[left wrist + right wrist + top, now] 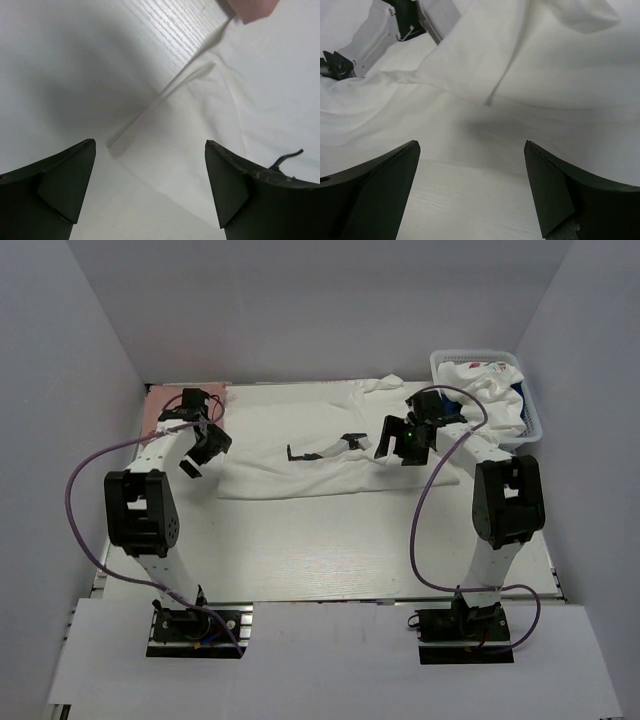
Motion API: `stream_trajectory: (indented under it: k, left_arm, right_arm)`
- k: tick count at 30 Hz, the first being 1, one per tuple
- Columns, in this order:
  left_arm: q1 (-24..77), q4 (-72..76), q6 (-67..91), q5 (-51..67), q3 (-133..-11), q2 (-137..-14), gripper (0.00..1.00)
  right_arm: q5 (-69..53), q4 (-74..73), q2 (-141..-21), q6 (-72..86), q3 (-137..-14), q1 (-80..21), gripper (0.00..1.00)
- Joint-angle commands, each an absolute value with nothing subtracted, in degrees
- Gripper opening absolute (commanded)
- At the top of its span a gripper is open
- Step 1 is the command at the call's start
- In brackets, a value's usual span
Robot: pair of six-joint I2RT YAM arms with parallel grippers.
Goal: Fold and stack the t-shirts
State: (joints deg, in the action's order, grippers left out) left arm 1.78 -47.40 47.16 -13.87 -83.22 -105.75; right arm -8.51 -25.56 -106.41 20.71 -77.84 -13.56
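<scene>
A large white t-shirt (310, 435) lies spread across the far middle of the table, with a small black print (330, 448) on it. My left gripper (200, 455) hangs open and empty just above the shirt's left front edge (165, 165). My right gripper (395, 452) hangs open and empty just above its right front edge (520, 125). A pink t-shirt (160, 405) lies at the far left corner; its corner also shows in the left wrist view (252, 10). More tees sit in the basket: a white one with coloured marks (472, 368) and a bit of navy (519, 390).
The white lattice basket (535, 415) stands at the far right corner, beside my right arm. Bare white table (320, 550) runs between the shirt and the arm bases. Grey walls close in on both sides and at the back.
</scene>
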Motion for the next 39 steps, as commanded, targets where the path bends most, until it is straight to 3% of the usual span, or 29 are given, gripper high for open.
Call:
stream_trajectory:
  k: [1,8,19,26,31,34,39]
  left_arm:
    - [1.76,-45.45,45.01,-12.66,-78.77,-97.75,1.0]
    - [1.76,-40.69,44.47,-12.05,-66.63,-88.42,1.0]
    - [1.76,-42.45,44.47,-13.36,-67.32,-88.24,1.0]
    - [1.76,-41.92,44.47,-12.04,-67.85,-87.71,1.0]
    - [1.76,-42.63,44.47,-11.51,-69.26,-87.71,1.0]
    - [2.37,-40.09,43.95,-9.85,-68.73,-87.71,1.0]
    - [2.9,-32.73,41.58,-1.08,-68.73,-89.99,1.0]
  right_arm:
    - [-14.41,-17.75,-106.78,19.95,-77.52,-13.71,0.9]
    - [-17.58,-14.06,-114.34,21.53,-82.08,-14.24,0.9]
    - [-15.2,-13.8,-124.09,23.29,-92.71,-14.59,0.9]
    - [-18.19,2.16,-127.96,27.33,-100.71,-16.43,0.9]
    - [-15.13,-6.41,-131.57,21.64,-112.06,-16.7,0.9]
    - [-11.79,-8.35,-128.5,18.56,-108.73,-16.26,0.9]
    - [-2.05,-7.47,-116.64,18.1,-90.28,-15.65,0.9]
